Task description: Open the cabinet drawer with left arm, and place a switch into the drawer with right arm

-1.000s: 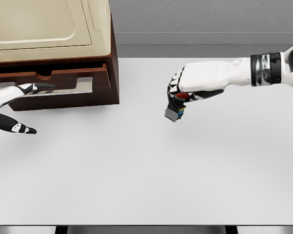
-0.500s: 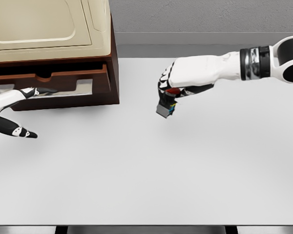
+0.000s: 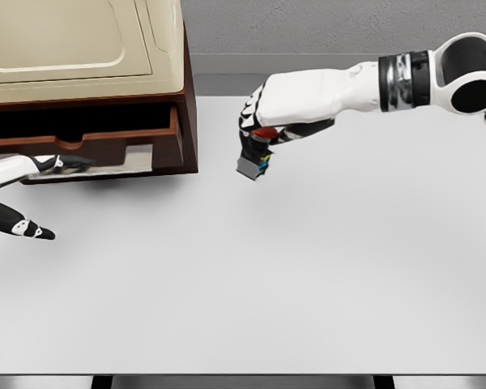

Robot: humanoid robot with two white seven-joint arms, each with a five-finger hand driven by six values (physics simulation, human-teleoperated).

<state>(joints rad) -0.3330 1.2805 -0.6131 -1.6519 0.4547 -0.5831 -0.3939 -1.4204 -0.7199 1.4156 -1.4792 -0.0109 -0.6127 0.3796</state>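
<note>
- so the dark brown wooden cabinet drawer [image 3: 89, 138] is pulled out under the cream-topped cabinet [image 3: 81, 40], looks open enough, so I'd call the opening half done
- left hand [image 3: 20, 198] sits at the drawer front, low left of the frame, one finger lying along the drawer's front edge and the thumb splayed out below; looks spread and not really gripping anything, though I can't tell if that finger is hooked on the edge
- right hand [image 3: 259, 134] is the busy one: fingers curled down around a small grey blocky switch [image 3: 251, 166] with a red bit on top and tiny blue/yellow marks on its side, hanging under the palm
- the switch is up in the air over the plain white counter [image 3: 308, 284], just right of the cabinet's side wall, not touching anything but the hand
- step in hand, I reckon: carrying the switch across to the drawer
- next move probably needs the hand to travel left past the cabinet's corner, get over the open drawer cavity, then lower and let go
- tricky bit might be clearance: the gap under the cabinet top looks shallow, and the left hand is parked right there
</note>
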